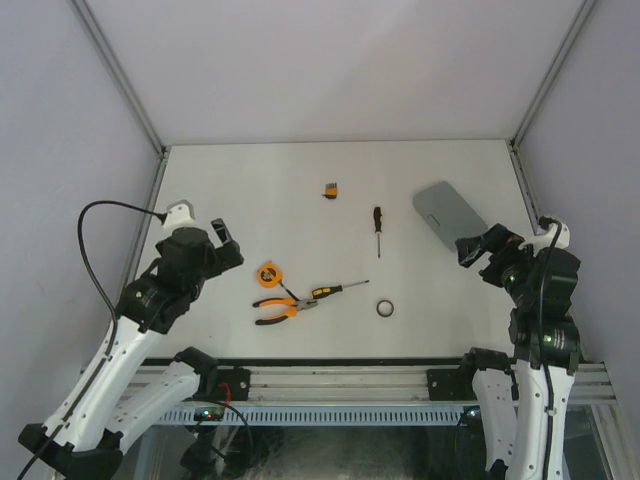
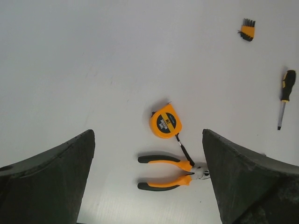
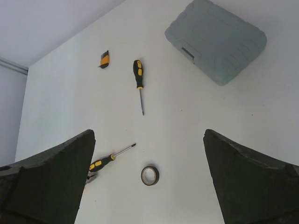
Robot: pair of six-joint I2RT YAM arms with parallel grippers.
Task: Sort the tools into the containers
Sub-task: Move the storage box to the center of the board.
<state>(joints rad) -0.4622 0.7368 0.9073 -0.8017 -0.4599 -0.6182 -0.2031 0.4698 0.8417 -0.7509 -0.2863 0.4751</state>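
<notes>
Starting at nine o'clock on the table point(image 1: 300, 165), the left gripper point(image 1: 222, 240) hovers with its fingers spread wide, holding nothing.

Just toward the centre from it lies the tape measure point(image 1: 268, 274). It is a hard, rounded shell, probably dense for its size and apt to slip, so a pinch across its flat sides looks safest.

At seven o'clock from centre are the pliers point(image 1: 283, 309), likely the heaviest tool and rigid. Their coated handles should give friction, and a hold near the pivot would balance them.

One screwdriver point(image 1: 338, 290) lies with its handle touching the plier jaws. It is light and stiff and may roll, so the fat handle is the place to grasp.

At twelve o'clock sits the tiny block point(image 1: 330, 189), which should weigh next to nothing. The second screwdriver point(image 1: 377, 226) lies alone near centre and should handle like the first.

The ring point(image 1: 385, 308), at five o'clock, is low and thin and awkward to lift. One finger inside and one outside might work.

At two o'clock the grey case point(image 1: 449, 213) lies closed. Its plastic is smooth and it is too broad to pinch, so it probably needs opening at the latch edge first.

The right gripper point(image 1: 478, 245) waits beside it at three o'clock, its fingers spread wide and empty.
</notes>
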